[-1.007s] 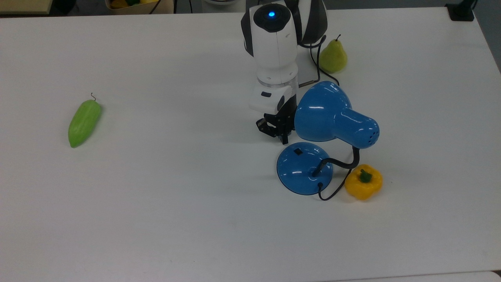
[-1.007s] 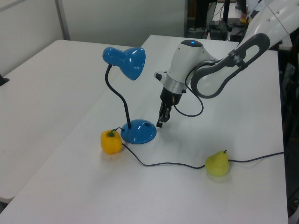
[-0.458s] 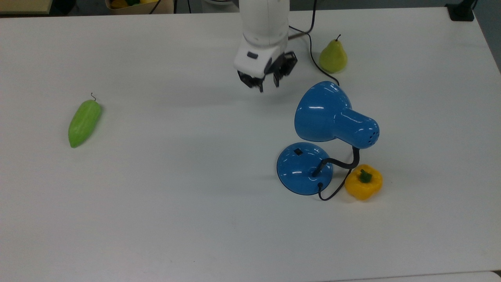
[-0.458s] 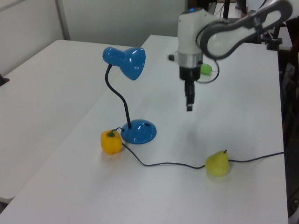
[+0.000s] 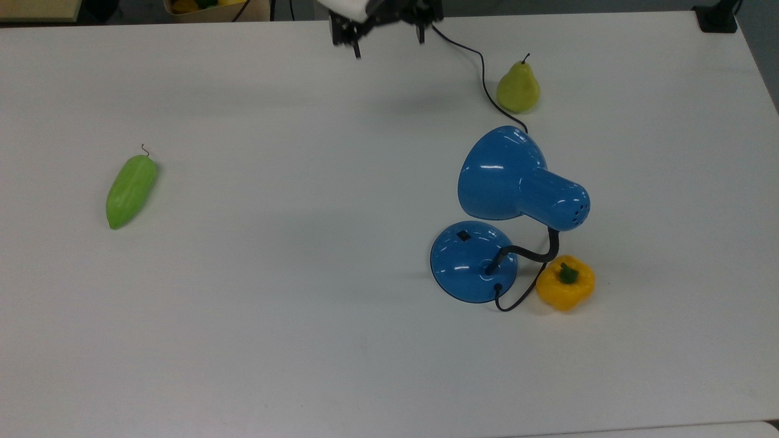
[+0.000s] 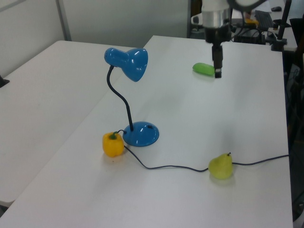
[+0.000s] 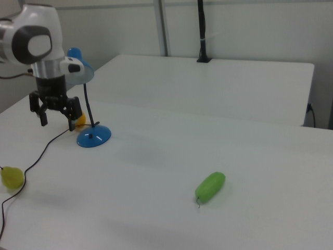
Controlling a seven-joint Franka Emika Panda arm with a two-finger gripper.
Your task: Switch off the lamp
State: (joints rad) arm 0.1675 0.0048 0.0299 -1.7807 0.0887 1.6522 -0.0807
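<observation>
The lamp (image 5: pixel 508 210) stands on the white bench (image 5: pixel 274 304), a yellow pepper (image 5: pixel 565 283) just beside its base. The gripper (image 7: pixel 56 115) hangs spread wide and empty, well apart from the lamp. No writing can be read.

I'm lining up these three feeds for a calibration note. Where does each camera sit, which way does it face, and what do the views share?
Top view: overhead, looking down on the white table; the open black gripper shows at the top edge.
Left view: raised at a table corner, looking along the table past the glossy blue desk lamp; the gripper hangs well in front of the green cucumber-like vegetable.
Right view: raised, from the opposite end, vegetable nearest; the white arm and gripper show.
All share the lamp, vegetable and yellow-green pear.
</observation>
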